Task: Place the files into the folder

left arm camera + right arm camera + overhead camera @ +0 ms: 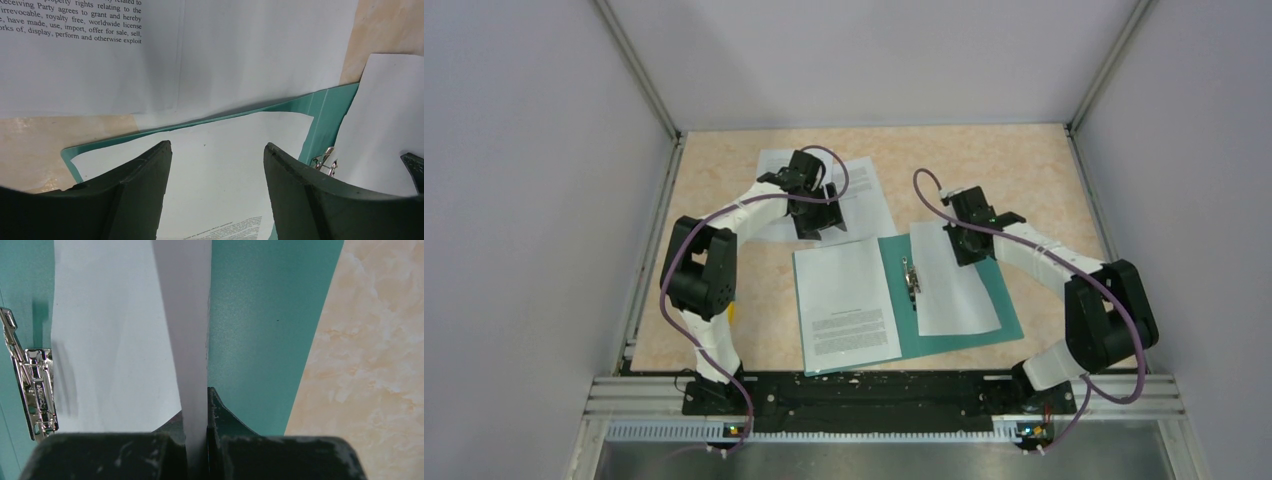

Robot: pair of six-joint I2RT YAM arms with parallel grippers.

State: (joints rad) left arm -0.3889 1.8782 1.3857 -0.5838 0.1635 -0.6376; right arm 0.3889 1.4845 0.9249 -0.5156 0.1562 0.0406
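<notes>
Right tool [197, 410] tight on a blank sheet [182, 315] over the folder [260, 330]; left tool [217, 150] wide apart, empty.

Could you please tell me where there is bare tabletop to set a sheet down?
Bare tabletop lies at the far right, beyond the folder and right of the loose sheets. The middle is crowded with folder and paper.

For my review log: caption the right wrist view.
Right gripper pinching a white sheet over the open teal folder, metal fastener left.
</notes>
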